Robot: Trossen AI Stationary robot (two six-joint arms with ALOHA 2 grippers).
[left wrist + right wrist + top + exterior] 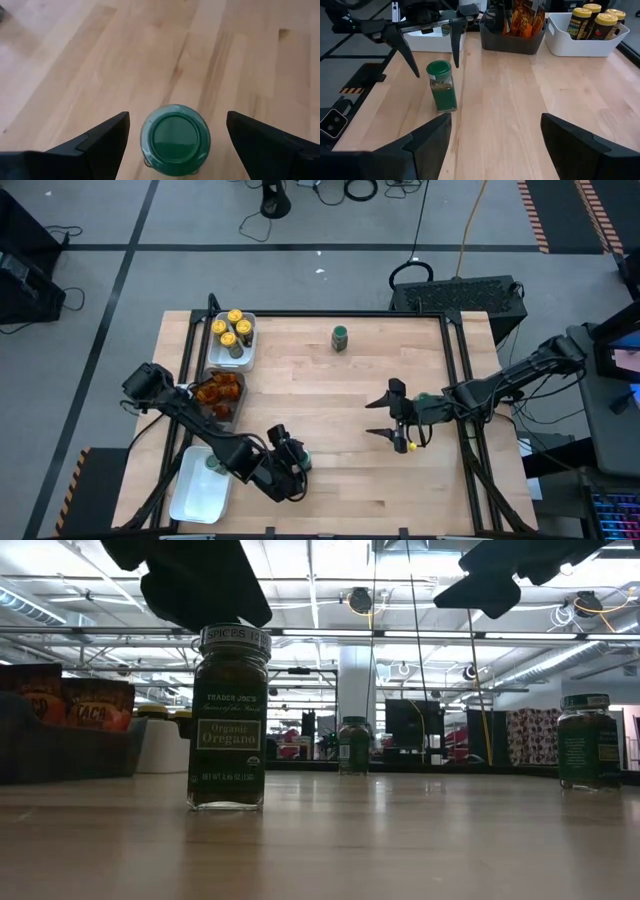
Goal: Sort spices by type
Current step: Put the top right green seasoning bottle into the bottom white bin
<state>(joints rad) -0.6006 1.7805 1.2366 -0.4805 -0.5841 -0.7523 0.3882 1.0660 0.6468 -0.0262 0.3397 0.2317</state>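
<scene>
Green-lidded oregano jar [442, 86] upright on the desk [330, 395], directly below the left tool [175, 145], fingers spread either side, not touching. Right tool [392, 418] spread, hovering mid-desk.

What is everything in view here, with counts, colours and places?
table: one, light wood
white trays: two, the table's left side, far and near
dark grey tray: one, between them
yellow-lidded jars: four, far white tray
orange-brown packets: several, grey tray
green-lidded jars: four; one between left hand's fingers, one far middle, one near tray, one low view's right
left hand: open, over jar
right hand: open, table's right
</scene>
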